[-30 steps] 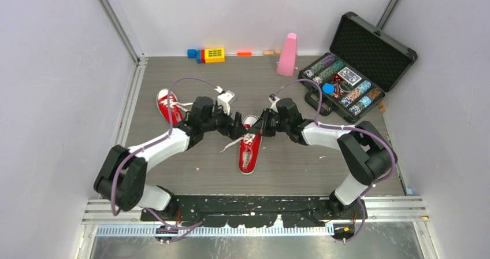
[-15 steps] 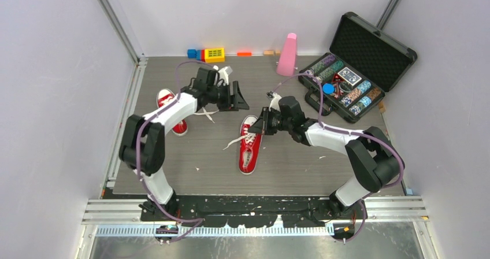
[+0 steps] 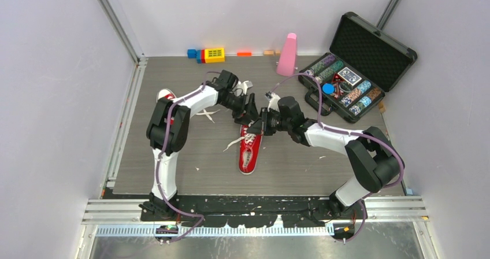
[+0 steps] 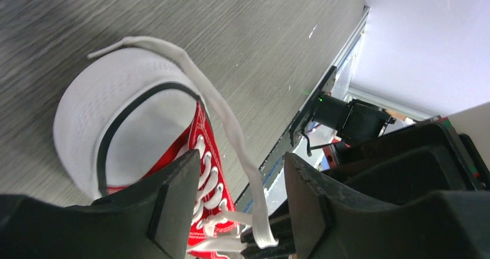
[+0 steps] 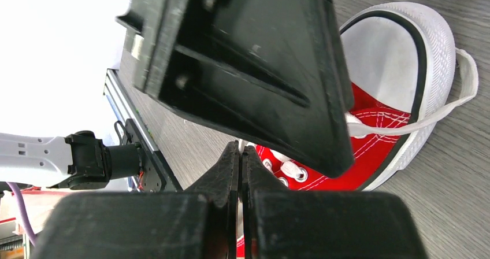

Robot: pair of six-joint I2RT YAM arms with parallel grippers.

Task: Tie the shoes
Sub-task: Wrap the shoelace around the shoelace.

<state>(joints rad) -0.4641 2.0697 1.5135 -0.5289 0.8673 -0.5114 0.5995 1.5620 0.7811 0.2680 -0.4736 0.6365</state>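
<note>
Left claw (image 4: 240,172) released, fingers astride lace (image 4: 222,111) | right claw (image 5: 240,152) clenched on lace end, tip-to-tip with left | shoe (image 3: 249,152) beneath both claws, toe cap ahead of left fingers | second shoe (image 3: 165,95) well apart, behind left arm.

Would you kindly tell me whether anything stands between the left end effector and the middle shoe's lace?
Nothing visible does: the lace runs between the open fingers of the left end effector, over the shoe. The right end effector pinches it close by.
</note>
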